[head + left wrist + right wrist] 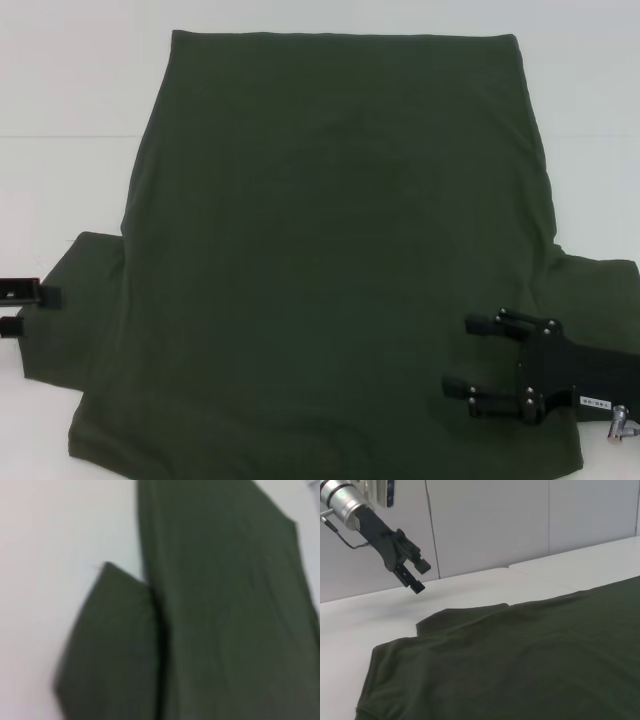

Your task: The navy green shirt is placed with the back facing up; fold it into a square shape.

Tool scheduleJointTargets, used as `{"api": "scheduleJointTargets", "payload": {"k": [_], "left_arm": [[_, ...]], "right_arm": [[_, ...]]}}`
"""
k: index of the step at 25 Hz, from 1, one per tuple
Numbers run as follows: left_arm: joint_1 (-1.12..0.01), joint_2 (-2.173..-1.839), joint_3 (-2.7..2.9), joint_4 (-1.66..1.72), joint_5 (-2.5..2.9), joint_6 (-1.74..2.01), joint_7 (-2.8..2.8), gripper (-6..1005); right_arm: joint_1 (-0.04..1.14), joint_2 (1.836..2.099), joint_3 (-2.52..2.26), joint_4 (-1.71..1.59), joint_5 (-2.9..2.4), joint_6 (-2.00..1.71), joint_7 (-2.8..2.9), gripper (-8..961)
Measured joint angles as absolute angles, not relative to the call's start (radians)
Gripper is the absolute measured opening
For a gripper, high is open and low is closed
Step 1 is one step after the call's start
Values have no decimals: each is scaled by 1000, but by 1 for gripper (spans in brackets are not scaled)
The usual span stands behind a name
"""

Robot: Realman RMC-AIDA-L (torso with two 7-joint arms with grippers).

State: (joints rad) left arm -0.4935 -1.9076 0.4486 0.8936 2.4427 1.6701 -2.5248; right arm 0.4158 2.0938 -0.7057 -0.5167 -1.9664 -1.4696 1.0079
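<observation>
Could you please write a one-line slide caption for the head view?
Dark olive-green cotton T-shirt spread back-up on white table; open left gripper beside one sleeve, open right gripper above the other.

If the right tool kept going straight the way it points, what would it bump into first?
Probably the shirt: the right tool, open, points along above the olive green shirt. Angled downward, it meets the shirt; height is unclear.

A white table [70, 80] (a thin seam crosses its surface) stands before pale wall panels [490, 525].
</observation>
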Motion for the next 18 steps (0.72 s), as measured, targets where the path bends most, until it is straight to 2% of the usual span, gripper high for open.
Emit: {"api": "scheduleJointTargets", "payload": {"k": [6,18], "left_arm": [[-497,-1912,455,855,2494,1578,-2545,824],[-500,-1895,457,752,2503,1480,-2560,819]], "right_arm": [[420,2094,-706,-517,-1966,-1469,1009,900],[420,2094,-706,-516,-1964,-1463,1009,900]]}}
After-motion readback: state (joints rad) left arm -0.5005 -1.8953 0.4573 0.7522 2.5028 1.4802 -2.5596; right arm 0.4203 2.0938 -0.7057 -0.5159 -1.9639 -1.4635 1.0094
